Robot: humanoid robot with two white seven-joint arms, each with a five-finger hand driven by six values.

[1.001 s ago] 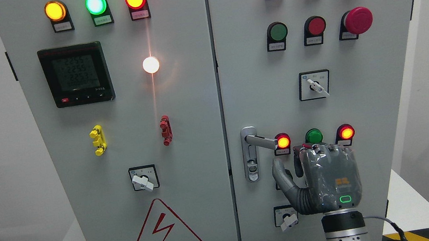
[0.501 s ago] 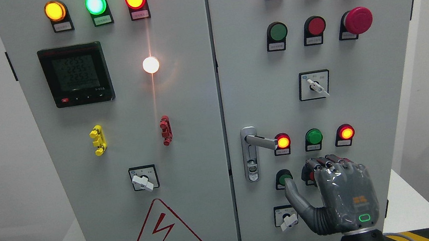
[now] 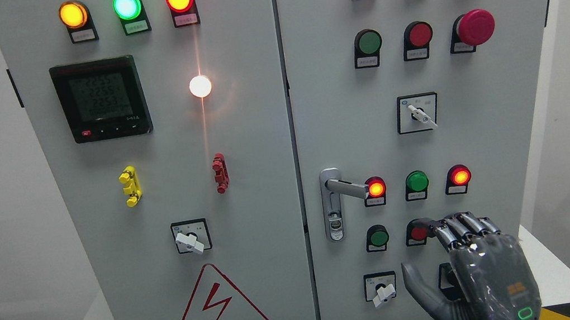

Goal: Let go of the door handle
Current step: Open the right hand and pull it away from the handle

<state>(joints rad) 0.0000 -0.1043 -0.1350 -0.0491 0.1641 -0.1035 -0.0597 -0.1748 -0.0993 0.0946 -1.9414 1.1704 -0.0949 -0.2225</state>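
The door handle (image 3: 348, 189) sits at the left edge of the right cabinet door (image 3: 514, 108), its silver lever pointing to the right, toward a lit red indicator lamp (image 3: 376, 188). Nothing touches it. The right hand (image 3: 478, 278) is well below and to the right of it, at the lower right of this door, and holds nothing. Its fingers (image 3: 456, 227) are loosely bent and lie close together, the tips near a red push button (image 3: 418, 232); the thumb (image 3: 414, 279) stands apart to the left. A rotary switch (image 3: 380, 288) is just beside the thumb.
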